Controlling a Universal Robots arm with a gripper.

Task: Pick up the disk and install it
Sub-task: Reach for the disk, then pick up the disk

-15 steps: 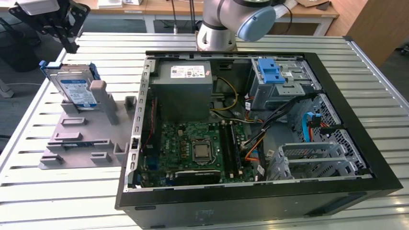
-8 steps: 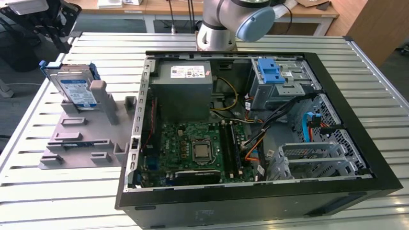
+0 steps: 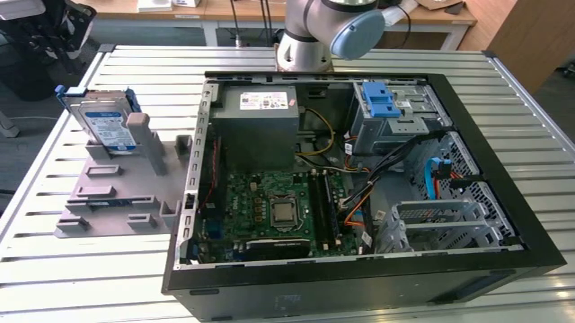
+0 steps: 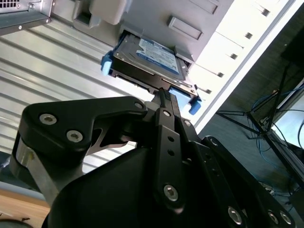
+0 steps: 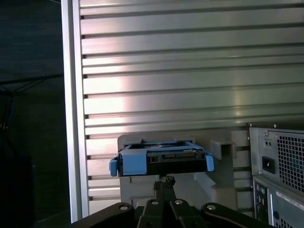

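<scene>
Pincer (image 4: 163,95) closed and empty, aimed at the disk (image 4: 149,59), not touching. It stands on edge in a grey stand (image 3: 117,195) by the bench (image 3: 90,282) edge at the exterior view's left; a good grip likely means opening, then centring on its carrier.

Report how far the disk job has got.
Nothing looks done: the disk stands in its grey holder on the table, outside the computer case. In hand: the gripper, shut and empty, points at it in both wrist views. Left: pickup and installing.
</scene>
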